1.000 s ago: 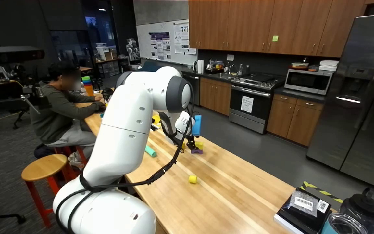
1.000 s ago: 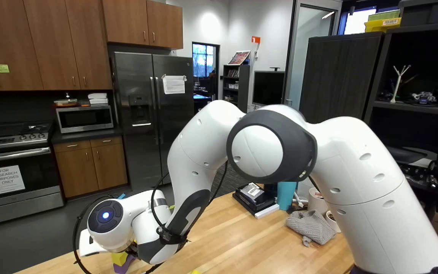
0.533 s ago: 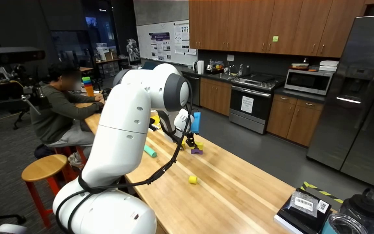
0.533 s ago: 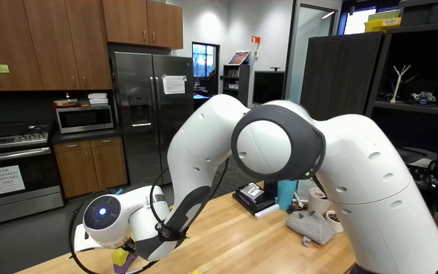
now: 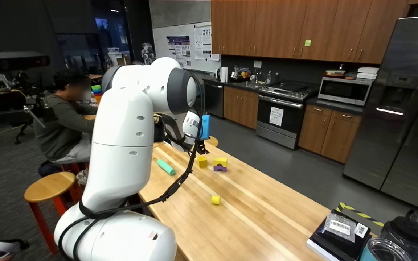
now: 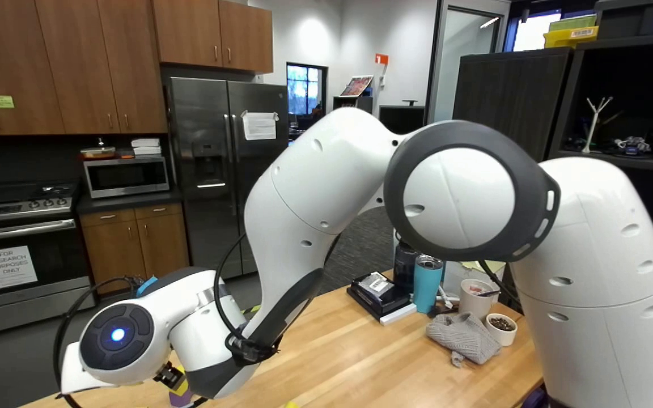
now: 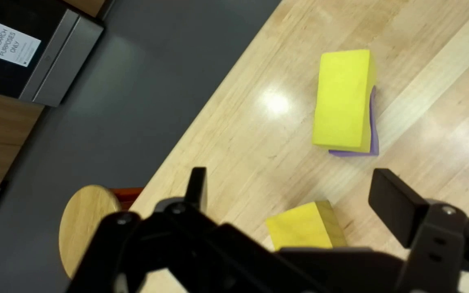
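Spotter: Talk to me, what's the gripper [image 7: 289, 185] up to?

Me: Jaws spread wide, nothing gripped! From my seat it hangs over the surface [image 5: 256, 217], out towards the long edge that faces the stove [image 5: 290, 127], and I see no contact with any piece

Spotter: Anything stacked down there?

Me: Oh yes! Yellow block [image 7: 342, 97] on top, purple arch [image 5: 216, 168] underneath, the pair just in from that same long edge. In the wrist view purple peeks out along two sides of the yellow, so whether they're squared up exactly, I can't tell

Spotter: And nearest to you?

Me: The yellow cube [image 7: 299, 228], sitting on the surface beside that pair with a gap between! It shows between my open fingers in the wrist view, but well below them

Spotter: So how far along are we?

Me: My call: one layer is done, yellow on purple, and it stands with no support from me. Outside it there's the cube, then the yellow cylinder [image 5: 215, 200] around the middle of the surface, and the green cylinder [image 5: 166, 167] on its side, farther in from the stove-side edge than the cube. All three loose, and nothing rests on the yellow block
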Available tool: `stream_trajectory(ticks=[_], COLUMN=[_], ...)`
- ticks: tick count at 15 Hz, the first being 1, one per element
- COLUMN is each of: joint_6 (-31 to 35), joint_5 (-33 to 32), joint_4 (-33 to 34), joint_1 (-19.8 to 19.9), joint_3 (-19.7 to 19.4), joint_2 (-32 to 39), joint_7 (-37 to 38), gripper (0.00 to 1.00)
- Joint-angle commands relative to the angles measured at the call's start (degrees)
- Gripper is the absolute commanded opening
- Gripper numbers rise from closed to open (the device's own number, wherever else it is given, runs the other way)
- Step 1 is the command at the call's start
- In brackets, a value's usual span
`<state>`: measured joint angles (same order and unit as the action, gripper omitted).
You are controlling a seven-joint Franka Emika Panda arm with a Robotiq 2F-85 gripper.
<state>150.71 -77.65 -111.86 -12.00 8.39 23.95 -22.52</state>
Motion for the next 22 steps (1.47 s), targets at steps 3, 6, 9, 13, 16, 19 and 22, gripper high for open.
stream_trajectory(ticks=[3, 6, 9, 13, 16, 19, 22], joint_6=[-1.8, -1.6, -1.2, 0.1, 1.3, 3.6, 6.2], joint_5=[-2.7, -2.6, -2.5, -3.0, -3.4, -5.3, -7.7], joint_4=[-2.9, -2.8, -2.6, -1.9, -0.9, 0.5, 1.8], joint_1=[-2.7, -3.2, -3.1, -2.8, -2.5, -2.1, -1.4], joint_3=[2.0, 2.6, 2.8, 2.5, 2.4, 2.2, 1.6], joint_2=[-1.4, -0.2, 0.7, 2.5, 4.0, 5.7, 7.0], joint_7=[5.6, 6.2, 6.2, 6.3, 5.8, 5.1, 4.3], gripper=[1.00, 1.00, 1.00, 1.00, 1.00, 1.00, 1.00])
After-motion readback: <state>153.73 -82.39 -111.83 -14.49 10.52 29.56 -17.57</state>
